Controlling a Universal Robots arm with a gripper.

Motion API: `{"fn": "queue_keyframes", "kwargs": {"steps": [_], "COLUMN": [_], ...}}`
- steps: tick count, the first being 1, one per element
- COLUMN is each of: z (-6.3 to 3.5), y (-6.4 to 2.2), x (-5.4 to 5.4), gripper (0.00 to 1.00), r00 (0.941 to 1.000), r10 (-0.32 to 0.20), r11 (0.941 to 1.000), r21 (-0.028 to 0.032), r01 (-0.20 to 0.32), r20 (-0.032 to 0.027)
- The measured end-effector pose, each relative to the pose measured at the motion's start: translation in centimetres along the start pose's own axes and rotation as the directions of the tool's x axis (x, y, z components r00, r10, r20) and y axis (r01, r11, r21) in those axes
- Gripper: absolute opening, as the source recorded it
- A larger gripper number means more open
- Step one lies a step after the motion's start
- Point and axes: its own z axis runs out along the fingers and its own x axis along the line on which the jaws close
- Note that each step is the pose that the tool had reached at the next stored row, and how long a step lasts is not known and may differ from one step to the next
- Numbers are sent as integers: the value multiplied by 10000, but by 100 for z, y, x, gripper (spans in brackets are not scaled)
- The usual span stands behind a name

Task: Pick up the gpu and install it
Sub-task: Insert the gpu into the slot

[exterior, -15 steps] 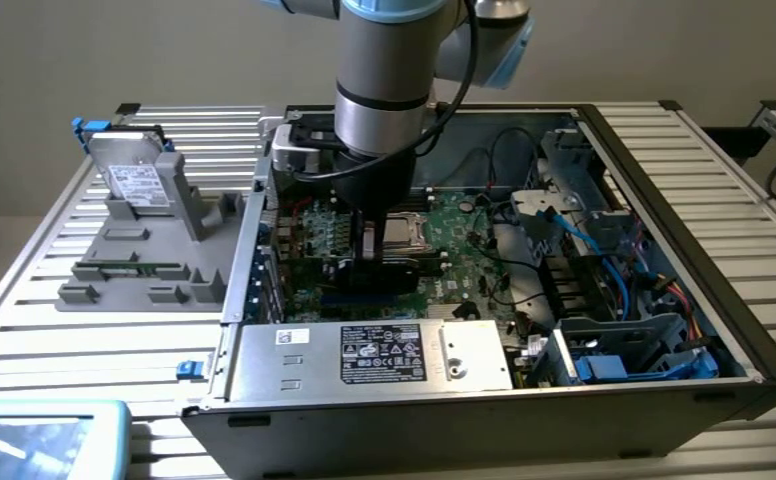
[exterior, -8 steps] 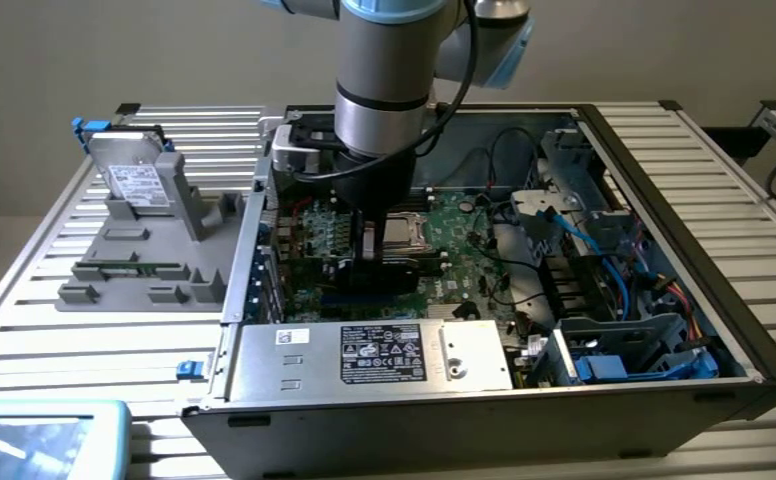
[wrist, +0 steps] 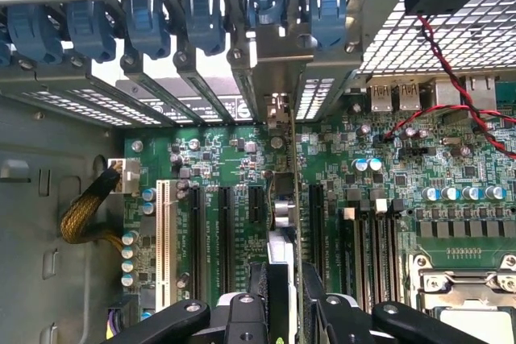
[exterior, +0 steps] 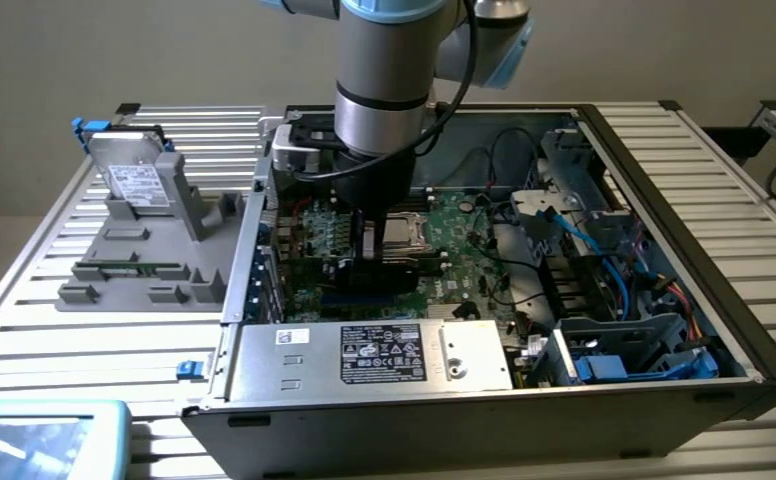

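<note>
Seen edge-on in the wrist view, the gpu (wrist: pixel 282 211) stands upright over the green motherboard (wrist: pixel 218 159). Its silver end bracket (wrist: pixel 278 114) reaches the case's rear slot openings, and its lower edge lies along a black expansion slot among several parallel slots. My gripper (wrist: pixel 288 294) is shut on the card, with a black finger (wrist: pixel 262 292) on each side. From the exterior view, the gripper (exterior: pixel 380 252) is down inside the open computer case (exterior: pixel 708 300), and the dark card (exterior: pixel 368 278) sits below it, close to the board. Whether the card is fully seated cannot be told.
Blue slot latches (wrist: pixel 205 22) line the case's rear wall. The CPU socket (exterior: pixel 404 235), power supply (exterior: pixel 375 355), drive cages and blue cables (exterior: pixel 602 260) crowd the case. At the exterior view's left, a grey fixture (exterior: pixel 148 270) carries a labelled metal drive (exterior: pixel 135 180) and a memory stick (exterior: pixel 128 268).
</note>
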Motion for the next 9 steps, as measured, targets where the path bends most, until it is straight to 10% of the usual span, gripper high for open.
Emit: {"fn": "queue_keyframes", "kwargs": {"steps": [9], "z": [-5], "y": [-2], "x": [1], "gripper": [28], "r00": [10000], "r10": [-13], "r11": [10000], "r21": [3], "r01": [13], "r20": [2]}}
